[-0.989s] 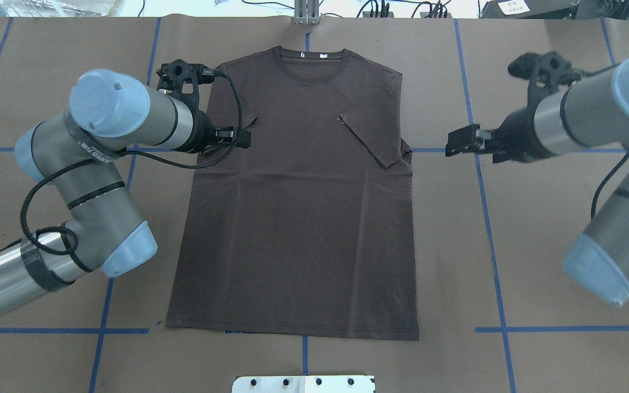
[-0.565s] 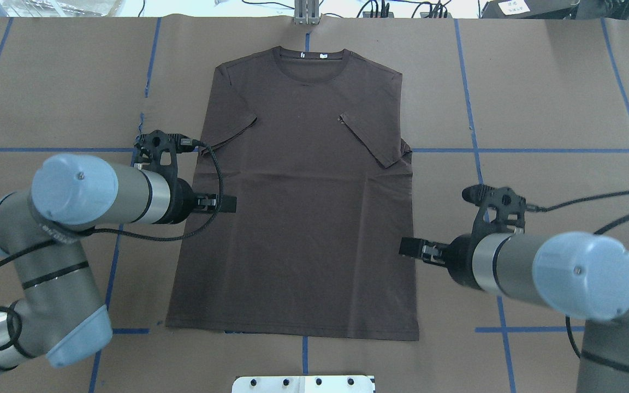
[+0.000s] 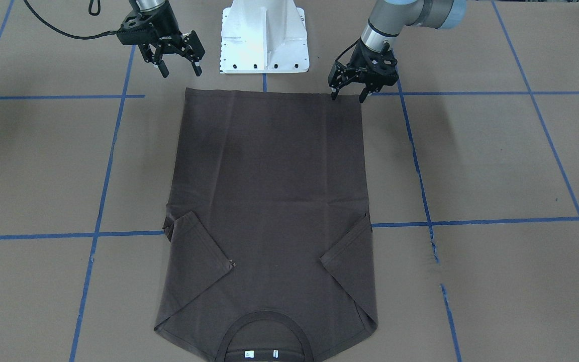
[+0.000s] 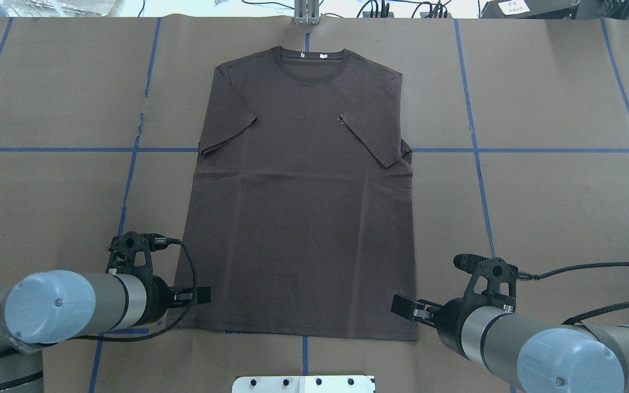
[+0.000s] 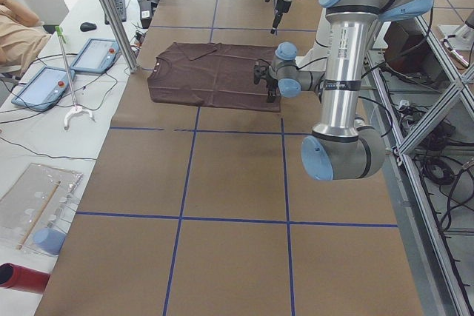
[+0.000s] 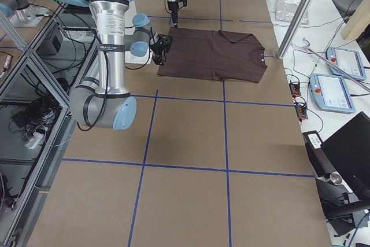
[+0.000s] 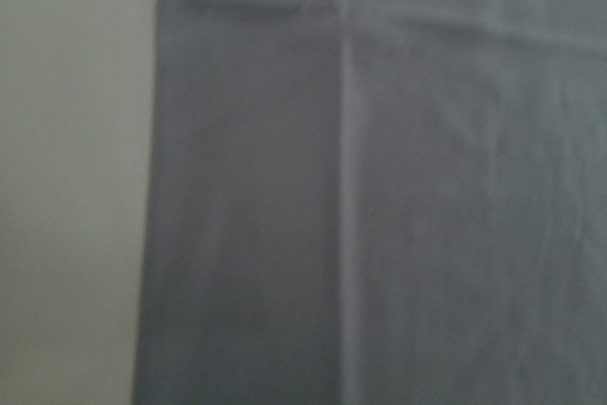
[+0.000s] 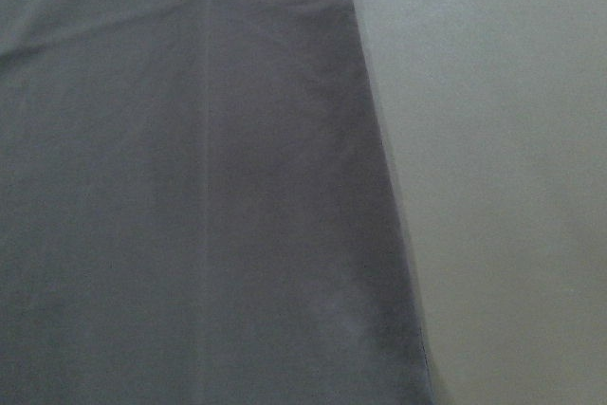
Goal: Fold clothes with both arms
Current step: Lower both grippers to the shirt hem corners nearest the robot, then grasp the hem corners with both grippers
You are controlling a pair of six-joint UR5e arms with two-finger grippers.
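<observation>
The dark brown T-shirt [image 4: 303,207] lies flat on the brown paper, collar at the far edge and both sleeves folded in over the body; it also shows in the front view [image 3: 269,171]. My left gripper [image 4: 200,295] is open at the hem's left corner, its tips just over the edge in the front view [image 3: 347,97]. My right gripper [image 4: 403,305] is open and empty by the hem's right corner, hovering a little above the table in the front view [image 3: 182,73]. Both wrist views show only shirt fabric [image 7: 427,187] [image 8: 190,187] and paper.
The white pedestal base [image 3: 264,35] stands just behind the hem, between the two arms. Blue tape lines [image 4: 511,150] cross the paper. A metal post [image 4: 306,13] stands at the far edge. Tablets and cables [image 5: 44,83] lie beyond the collar end.
Both arms have swept from beside the sleeves back along the shirt's sides to the hem corners. Both grippers stayed open. The shirt has not moved.
</observation>
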